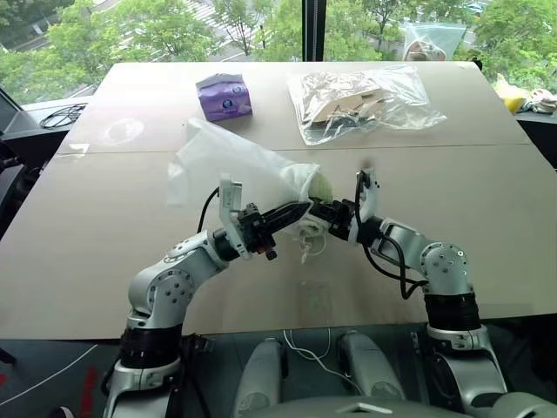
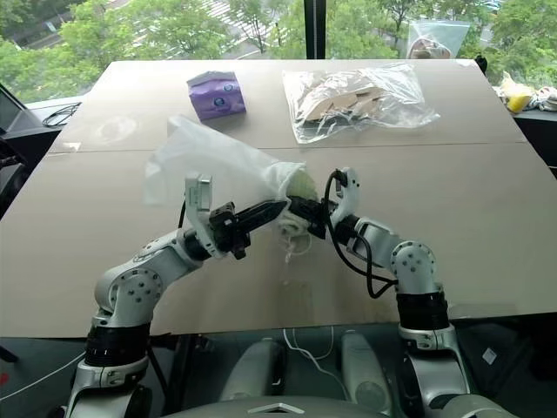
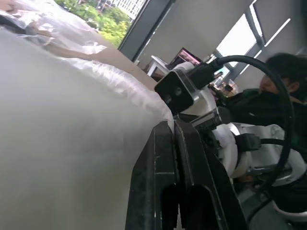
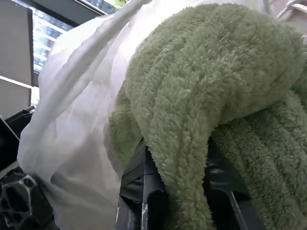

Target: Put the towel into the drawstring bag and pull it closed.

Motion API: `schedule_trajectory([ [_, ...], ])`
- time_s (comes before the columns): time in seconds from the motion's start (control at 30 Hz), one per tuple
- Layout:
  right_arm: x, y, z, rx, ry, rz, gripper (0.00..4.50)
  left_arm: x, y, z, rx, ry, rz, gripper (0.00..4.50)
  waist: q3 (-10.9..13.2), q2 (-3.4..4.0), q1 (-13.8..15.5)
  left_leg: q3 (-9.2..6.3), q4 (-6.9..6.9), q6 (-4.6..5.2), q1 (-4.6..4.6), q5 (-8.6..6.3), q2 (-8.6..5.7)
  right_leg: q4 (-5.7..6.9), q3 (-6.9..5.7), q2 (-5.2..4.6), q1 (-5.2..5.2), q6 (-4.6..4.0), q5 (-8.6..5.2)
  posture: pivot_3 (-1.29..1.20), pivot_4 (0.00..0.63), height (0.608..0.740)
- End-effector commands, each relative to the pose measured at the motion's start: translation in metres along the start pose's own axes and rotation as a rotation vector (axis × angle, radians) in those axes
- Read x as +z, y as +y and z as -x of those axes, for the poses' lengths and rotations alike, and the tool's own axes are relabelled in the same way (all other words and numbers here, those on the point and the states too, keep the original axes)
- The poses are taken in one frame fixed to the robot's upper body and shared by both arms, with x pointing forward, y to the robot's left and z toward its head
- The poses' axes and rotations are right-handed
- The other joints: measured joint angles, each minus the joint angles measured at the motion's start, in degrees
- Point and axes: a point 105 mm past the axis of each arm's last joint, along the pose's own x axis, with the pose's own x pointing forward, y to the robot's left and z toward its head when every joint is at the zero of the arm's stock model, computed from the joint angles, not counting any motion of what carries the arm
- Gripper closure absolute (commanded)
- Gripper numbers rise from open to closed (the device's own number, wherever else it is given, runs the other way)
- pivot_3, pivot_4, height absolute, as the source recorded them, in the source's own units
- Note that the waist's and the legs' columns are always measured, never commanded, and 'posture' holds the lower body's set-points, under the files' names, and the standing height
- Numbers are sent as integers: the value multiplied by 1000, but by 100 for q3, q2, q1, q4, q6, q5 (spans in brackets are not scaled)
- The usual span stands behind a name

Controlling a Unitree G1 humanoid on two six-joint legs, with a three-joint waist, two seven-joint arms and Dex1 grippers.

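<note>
Towel at bag mouth, right gripper on it.
Drawstring bag [image 1: 228, 158] held up above table [image 1: 104, 235]; left gripper [image 1: 300, 209] pinched on bag rim, right gripper [image 1: 320, 209] clamped on towel [image 4: 201, 96], half inside bag mouth.
</note>
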Motion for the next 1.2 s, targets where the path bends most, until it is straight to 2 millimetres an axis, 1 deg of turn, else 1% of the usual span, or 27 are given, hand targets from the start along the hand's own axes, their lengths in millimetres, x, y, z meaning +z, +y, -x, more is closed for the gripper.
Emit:
schedule_trajectory([
  [0.03,2,37,-14,197,15,-14,4479,1,-25,0,-130,24,22,4500,0,0,-11,-1,1,0,1,0,1,2,0,1,0,0,0,0,150,740],
  [0.2,3,67,-24,357,8,-114,4479,-3,-30,1,-154,50,47,4500,0,0,2,-4,3,0,0,0,3,5,-3,3,0,-2,0,0,150,740],
  [0.3,15,79,-32,402,-66,-253,4479,-7,-33,0,-162,56,55,4500,0,1,1,-7,6,0,-1,0,2,6,-5,2,0,-11,6,0,150,740],
  [0.37,29,90,-37,423,-140,-359,4479,-9,-35,-2,-170,60,58,4500,-1,2,19,-8,8,0,-1,0,0,6,-6,0,2,-12,7,0,150,740],
  [0.4,33,95,-37,436,-154,-381,4479,-10,-37,-3,-173,60,58,4500,-1,2,19,-9,9,0,-3,0,-1,5,-6,-1,1,-12,7,0,150,740],
  [0.43,36,96,-39,411,-175,-391,4479,-10,-38,-4,-176,57,58,4500,-1,2,18,-8,11,0,-5,0,-2,5,-6,-2,1,-12,7,0,150,740],
  [0.53,39,87,-45,291,-202,-363,4479,-6,-37,-6,-172,35,50,4500,-1,3,-8,-8,11,0,-4,0,-2,6,-6,-1,1,-9,5,0,150,740],
  [0.57,39,81,-46,241,-210,-337,4479,-4,-35,-7,-167,26,45,4500,-1,3,-20,-9,11,0,-3,0,-1,7,-6,0,0,-10,5,0,150,740],
  [0.6,38,71,-47,176,-218,-307,4479,-1,-33,-7,-155,14,35,4500,-1,3,-25,-8,11,0,-3,0,1,8,-7,2,-1,-10,5,0,150,740],
  [0.67,35,53,-44,94,-222,-259,3556,6,-24,-8,-119,-12,7,4500,-1,3,-22,-10,11,0,-2,0,4,9,-7,7,-1,-10,5,0,150,740],
  [0.7,32,44,-42,39,-217,-209,3211,9,-19,-9,-94,-24,-9,4500,-1,3,-19,-10,11,0,-2,0,5,9,-6,8,-1,-10,5,0,150,740],
  [0.8,22,30,-34,-41,-164,-44,1914,17,-7,-9,-42,-50,-47,4500,-1,3,-17,-9,11,0,-2,0,5,9,-6,8,-1,-10,6,0,150,740],
  [0.87,18,24,-25,-52,-136,17,1914,23,0,-7,-10,-75,-68,4500,-1,2,-1,-9,12,0,-4,0,4,7,-6,7,-1,-11,5,0,150,740],
  [1.0,15,16,-12,-49,-102,66,1914,34,10,-4,29,-120,-72,4500,-1,2,30,-10,11,0,-7,0,-2,6,-7,1,-1,-12,6,0,150,740],
  [1.1,13,15,-7,-38,-80,81,1914,38,13,-2,43,-137,-73,4500,-1,2,9,-9,12,0,-5,0,-2,7,-6,2,-1,-10,6,0,150,740],
  [1.2,16,9,-1,-46,-91,78,1914,42,15,0,54,-151,-76,4500,-1,2,7,-10,12,0,-3,0,0,9,-7,4,-1,-9,4,0,150,740],
])
